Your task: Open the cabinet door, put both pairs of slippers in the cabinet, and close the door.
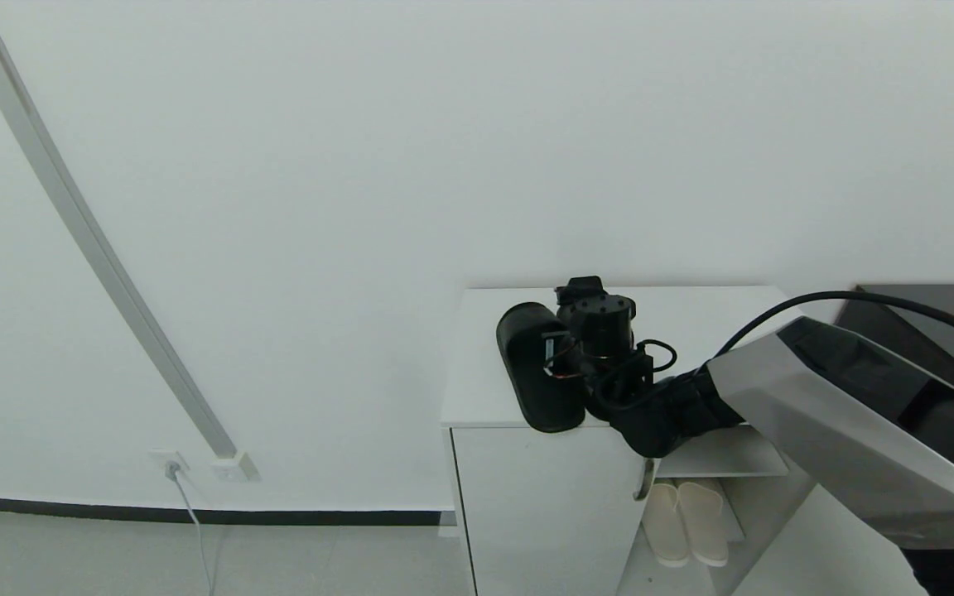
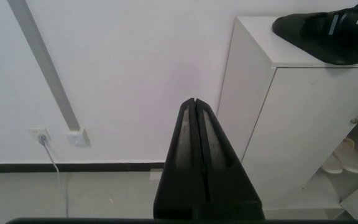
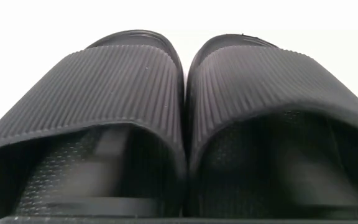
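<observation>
A pair of black slippers (image 1: 539, 368) lies on top of the white cabinet (image 1: 709, 331), near its left front corner. My right gripper (image 1: 564, 364) is at them from the right. In the right wrist view one finger reaches into each black slipper (image 3: 120, 93), and the touching inner walls are between them, not yet pinched. A pair of white slippers (image 1: 684, 521) stands inside the cabinet on a lower shelf. The cabinet's right door (image 1: 808, 546) is swung open; its left door (image 1: 543, 505) is shut. My left gripper (image 2: 194, 106) is shut and empty, out to the left of the cabinet (image 2: 253, 93).
A wall socket with a cable (image 1: 169, 465) sits low on the wall to the left, below a slanted grey rail (image 1: 96, 240). A dark surface (image 1: 924, 323) borders the cabinet on the right. Bare floor lies in front of the cabinet's left side.
</observation>
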{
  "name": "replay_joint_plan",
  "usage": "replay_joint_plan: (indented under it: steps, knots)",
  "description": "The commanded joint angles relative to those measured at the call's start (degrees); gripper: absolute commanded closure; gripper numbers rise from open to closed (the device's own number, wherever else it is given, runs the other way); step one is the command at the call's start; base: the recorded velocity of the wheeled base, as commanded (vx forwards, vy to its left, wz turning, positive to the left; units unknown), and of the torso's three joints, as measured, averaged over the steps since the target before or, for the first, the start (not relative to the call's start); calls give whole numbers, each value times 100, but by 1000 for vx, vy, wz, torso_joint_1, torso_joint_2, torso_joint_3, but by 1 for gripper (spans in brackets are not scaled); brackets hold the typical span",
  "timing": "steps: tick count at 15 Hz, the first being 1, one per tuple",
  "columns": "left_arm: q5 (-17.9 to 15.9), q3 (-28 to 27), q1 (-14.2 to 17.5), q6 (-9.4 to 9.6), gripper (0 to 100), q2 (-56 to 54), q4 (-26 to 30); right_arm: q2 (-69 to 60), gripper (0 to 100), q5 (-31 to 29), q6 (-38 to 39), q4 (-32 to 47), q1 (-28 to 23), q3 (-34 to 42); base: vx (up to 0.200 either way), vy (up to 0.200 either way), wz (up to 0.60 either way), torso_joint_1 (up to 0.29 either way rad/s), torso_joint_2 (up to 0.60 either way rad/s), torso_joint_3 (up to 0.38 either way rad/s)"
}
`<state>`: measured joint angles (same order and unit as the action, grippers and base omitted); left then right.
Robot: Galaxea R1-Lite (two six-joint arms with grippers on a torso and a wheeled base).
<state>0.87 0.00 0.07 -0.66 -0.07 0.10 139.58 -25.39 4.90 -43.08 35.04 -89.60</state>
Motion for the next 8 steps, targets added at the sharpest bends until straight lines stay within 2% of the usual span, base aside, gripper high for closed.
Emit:
replay_joint_plan:
  steps: [1, 5, 8]
  knots:
    - [1, 0, 1, -4, 100, 7, -1, 25, 100, -1, 2, -7, 3, -5, 0, 0, 0, 0, 0, 0]
    - [1, 0, 1, -4, 100, 7, -1, -133, 100, -1, 46, -60, 3, 153, 0, 0, 0, 0, 0, 0]
    - [1, 0, 1, -4, 100, 7, -1, -986, 100, 17, 46, -86, 65, 1059, 0, 0, 0, 0, 0, 0]
